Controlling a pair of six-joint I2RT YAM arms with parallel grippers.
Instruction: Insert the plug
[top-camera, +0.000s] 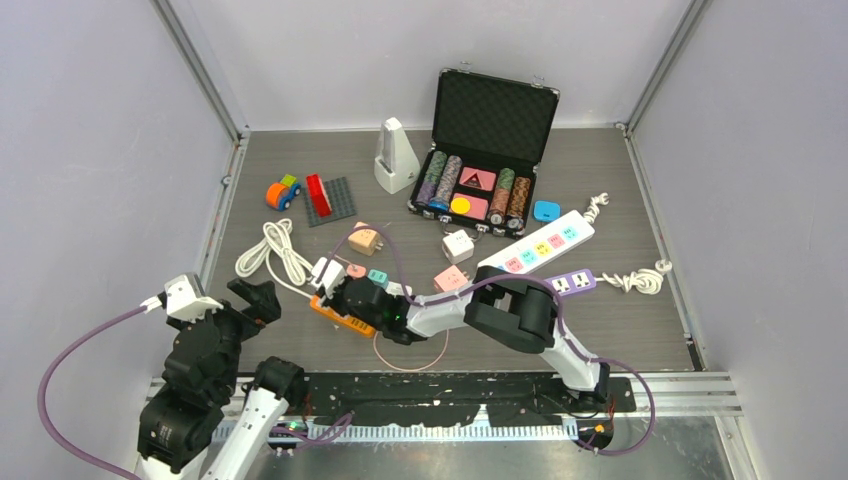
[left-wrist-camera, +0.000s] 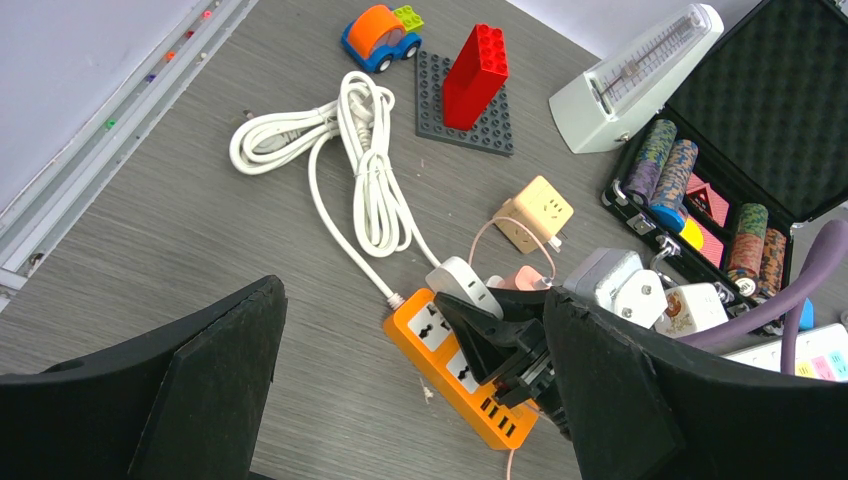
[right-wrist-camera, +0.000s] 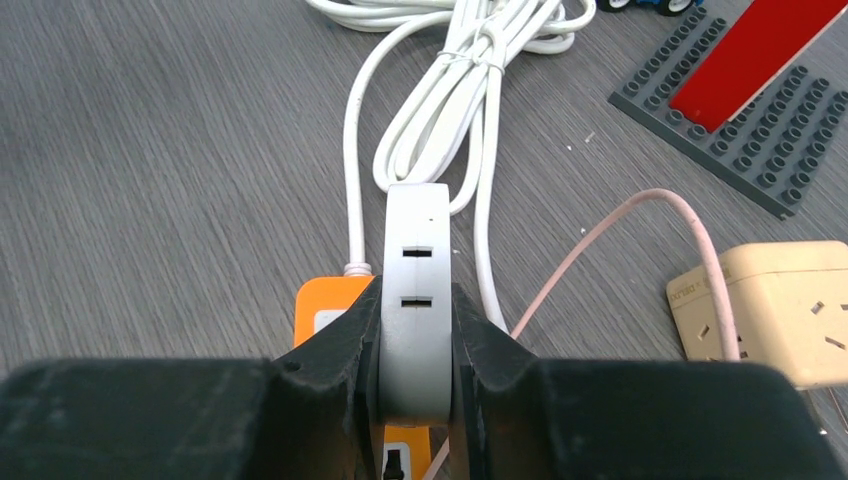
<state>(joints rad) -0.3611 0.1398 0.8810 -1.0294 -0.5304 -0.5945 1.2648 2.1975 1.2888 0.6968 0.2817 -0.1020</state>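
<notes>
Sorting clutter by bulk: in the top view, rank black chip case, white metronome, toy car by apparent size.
1. black chip case
2. white metronome
3. toy car
Similar distance from camera, so the ranking holds.

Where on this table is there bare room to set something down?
Bare table behind the toy car, left of the metronome; the near right corner, in front of the purple power strip. Crowded: the middle, around the orange power strip and adapters.
</notes>
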